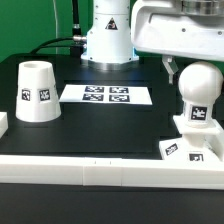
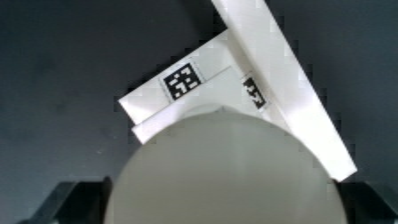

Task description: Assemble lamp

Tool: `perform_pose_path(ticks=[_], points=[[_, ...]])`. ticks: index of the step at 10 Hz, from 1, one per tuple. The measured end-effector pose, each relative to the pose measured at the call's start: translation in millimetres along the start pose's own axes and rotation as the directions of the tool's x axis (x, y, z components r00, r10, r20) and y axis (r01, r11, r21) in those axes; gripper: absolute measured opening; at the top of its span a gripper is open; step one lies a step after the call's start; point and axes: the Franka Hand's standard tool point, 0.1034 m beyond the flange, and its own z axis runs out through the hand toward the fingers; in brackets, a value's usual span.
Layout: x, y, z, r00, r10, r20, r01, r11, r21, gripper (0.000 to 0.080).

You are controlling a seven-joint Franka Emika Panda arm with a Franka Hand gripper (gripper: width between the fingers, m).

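Note:
The round-headed white bulb (image 1: 200, 95) stands upright on the low square base (image 1: 190, 148) at the exterior view's right, against the front rail. My gripper (image 1: 195, 72) comes down from above with its dark fingers (image 1: 172, 72) on either side of the bulb's head. In the wrist view the bulb (image 2: 228, 165) fills the gap between the two fingers (image 2: 71, 203), which press on both its sides, and the tagged base (image 2: 187, 88) shows beyond it. The tapered shade (image 1: 38, 92) stands alone at the exterior view's left.
The marker board (image 1: 106, 95) lies flat at the middle back of the black table. A long white edge rail (image 1: 100, 170) runs along the front and shows in the wrist view (image 2: 281, 60). The arm's white pedestal (image 1: 107, 40) stands behind.

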Motion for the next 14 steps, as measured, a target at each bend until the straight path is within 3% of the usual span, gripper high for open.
perform_pose_path(ticks=[2,4,7,11,13,14], points=[[0.0,0.0,0.0,0.999,-0.050,0.000,0.050,0.999,0.000,0.0579],[0.3,-0.4,-2.3,0.975,-0.223,-0.007,0.223,0.975,-0.008,0.0685],[0.8,-2.1,-2.4,0.810,-0.587,-0.011,0.586,0.810,-0.031,0.0695],[1.3,-0.9,-1.4,0.654,-0.757,-0.001,0.756,0.653,-0.036,0.0698],[1.2,-0.7,-1.0,0.523,-0.852,0.006,0.852,0.522,-0.038,0.0698],[0.2,-1.8,-0.7,0.466,-0.884,0.014,0.884,0.465,-0.051,0.0698]])
